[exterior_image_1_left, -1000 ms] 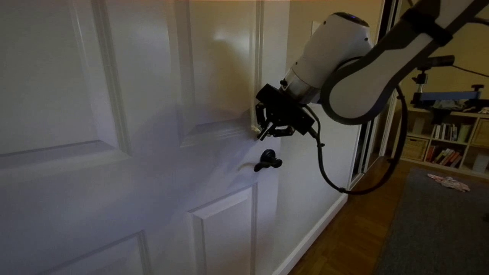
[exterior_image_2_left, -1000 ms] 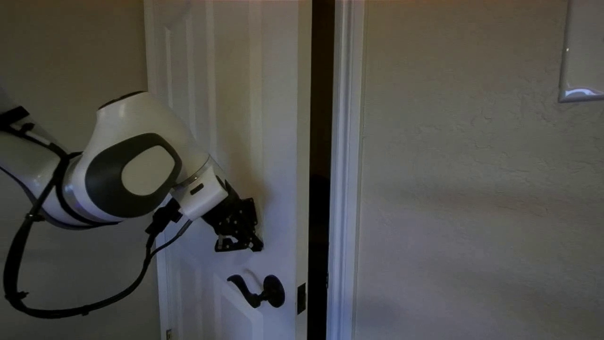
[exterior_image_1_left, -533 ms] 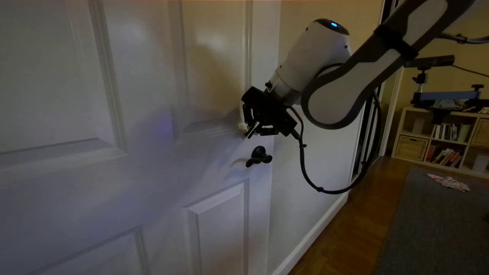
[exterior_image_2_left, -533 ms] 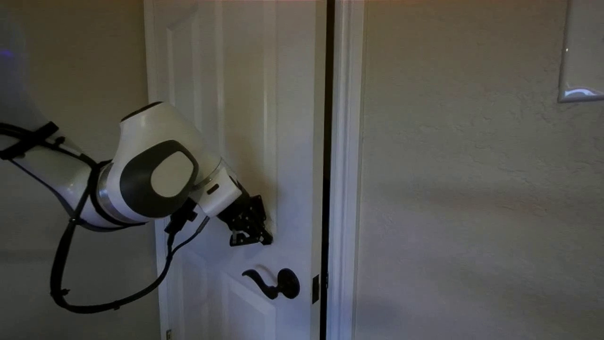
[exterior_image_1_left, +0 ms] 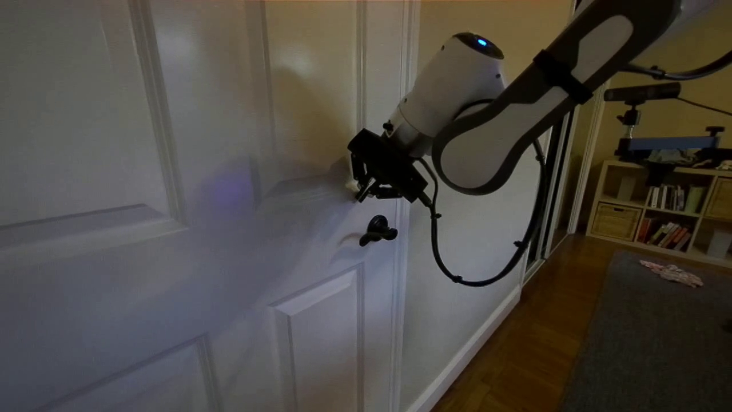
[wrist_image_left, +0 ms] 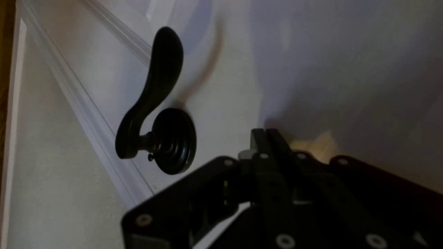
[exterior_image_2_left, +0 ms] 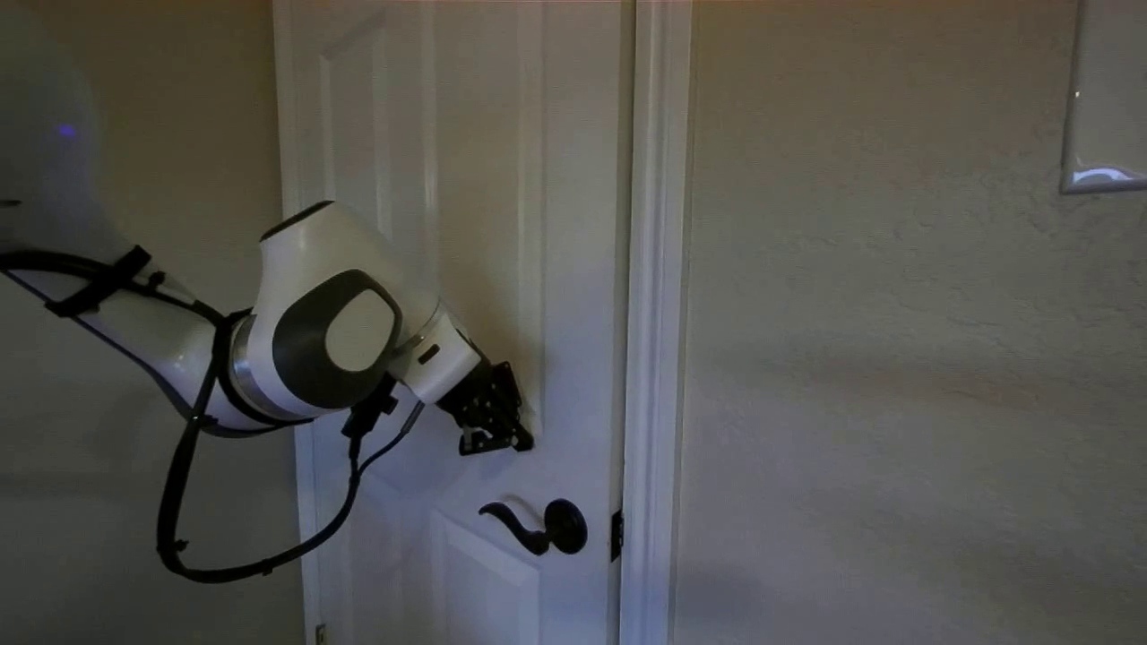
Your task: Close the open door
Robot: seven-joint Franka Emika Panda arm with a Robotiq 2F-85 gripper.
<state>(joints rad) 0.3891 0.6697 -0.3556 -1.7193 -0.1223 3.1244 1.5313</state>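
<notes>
The white panelled door point(exterior_image_1_left: 229, 274) stands almost against its frame. In an exterior view, only a thin dark line shows between the door point(exterior_image_2_left: 573, 251) edge and the frame, with a dark latch plate point(exterior_image_2_left: 616, 535) there. The black lever handle shows in both exterior views point(exterior_image_1_left: 377, 230) point(exterior_image_2_left: 566, 526) and in the wrist view point(wrist_image_left: 166, 58). My gripper point(exterior_image_1_left: 360, 199) is just above the handle, its fingertips at the door's surface; whether they touch cannot be told. In the wrist view the gripper's fingers point(wrist_image_left: 264, 131) are together with nothing between them, beside the handle.
The white door frame point(exterior_image_2_left: 659, 313) borders the door, with textured wall beyond it and a picture frame point(exterior_image_2_left: 1107, 98). In an exterior view, a bookshelf point(exterior_image_1_left: 669, 166), a grey rug point(exterior_image_1_left: 646, 337) and a cloth point(exterior_image_1_left: 672, 272) show at the right. A cable loop point(exterior_image_1_left: 486, 283) hangs below the arm.
The door has swung toward its frame, and the wide dark gap has narrowed to a thin line. My gripper moved along with it, still shut, above the handle.
</notes>
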